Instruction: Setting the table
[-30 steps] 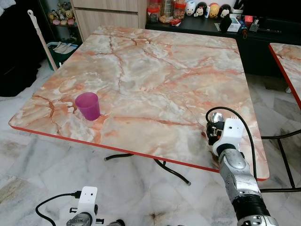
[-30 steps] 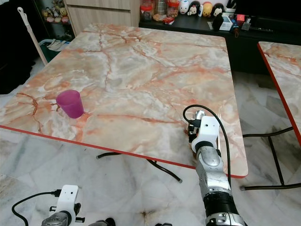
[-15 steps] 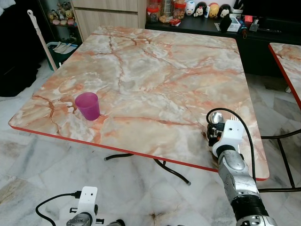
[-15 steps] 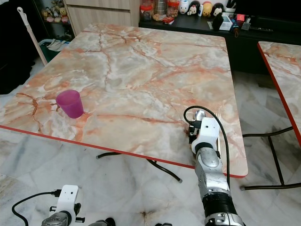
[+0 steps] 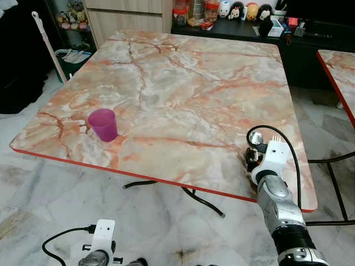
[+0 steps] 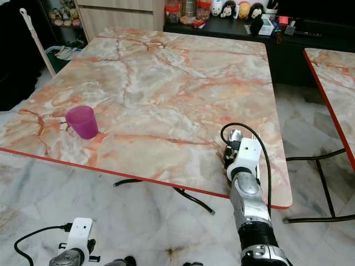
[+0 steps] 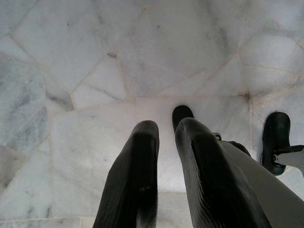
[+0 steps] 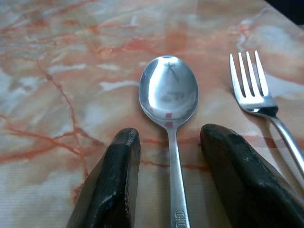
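Observation:
A steel spoon (image 8: 168, 92) lies on the marble table (image 5: 183, 83) near its front right corner, bowl pointing away from me. A fork (image 8: 251, 90) lies just to its right, parallel to it. My right gripper (image 8: 171, 133) sits low over the table, open, one black finger on each side of the spoon's handle with a gap on both sides. In the eye view the same gripper (image 5: 254, 157) is in front of the spoon bowl (image 5: 255, 137). A purple cup (image 5: 103, 124) stands upright near the front left edge. My left gripper (image 7: 166, 128) hangs idle over the floor, fingers close together.
A second table's red-edged corner (image 5: 338, 72) stands to the right with a chair frame (image 5: 333, 166) beneath. A dark sideboard (image 5: 249, 27) with jars and toys runs behind the table. A mop handle (image 5: 49, 47) leans at the back left. Marble floor lies in front.
My right wrist has edged slightly to the right, so the fork's tines now show beside it. The spoon, the fork and the cup have not moved.

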